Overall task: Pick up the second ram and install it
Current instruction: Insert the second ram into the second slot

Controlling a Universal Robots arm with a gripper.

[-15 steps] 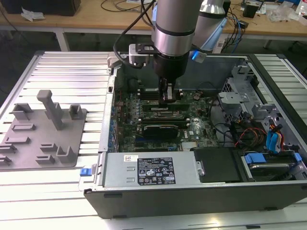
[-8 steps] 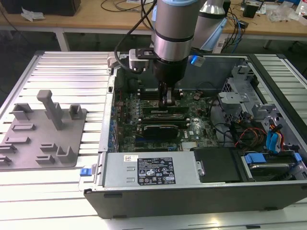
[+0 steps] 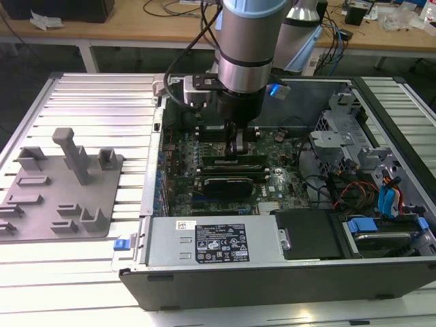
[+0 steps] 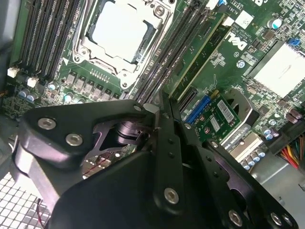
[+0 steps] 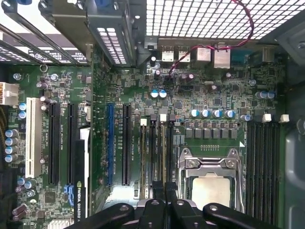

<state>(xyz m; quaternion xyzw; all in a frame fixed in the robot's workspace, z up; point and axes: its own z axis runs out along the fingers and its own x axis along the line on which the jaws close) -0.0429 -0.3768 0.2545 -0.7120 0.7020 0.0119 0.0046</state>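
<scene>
My gripper [image 3: 238, 146] reaches down into the open computer case, over the green motherboard [image 5: 224, 95]. In both wrist views its black fingers [image 4: 164, 143] are pressed together with no gap, so it is shut. The fingertips [image 5: 159, 188] are over the middle of the memory slots beside the processor socket [image 5: 209, 186]. The second ram [image 5: 162, 152] hangs upright from them above its slot, not yet seated, a thin green strip [image 4: 202, 55] in the second wrist view. Another stick [image 5: 143, 152] stands two slots over.
A grey plastic fixture [image 3: 61, 184] with an upright post lies on the ribbed table at the exterior view's left. Inside the case are a dark expansion card [image 3: 228, 184], a power supply [image 3: 211, 242], drive bays with blue tabs [image 3: 385, 204] and loose cables [image 3: 347, 191].
</scene>
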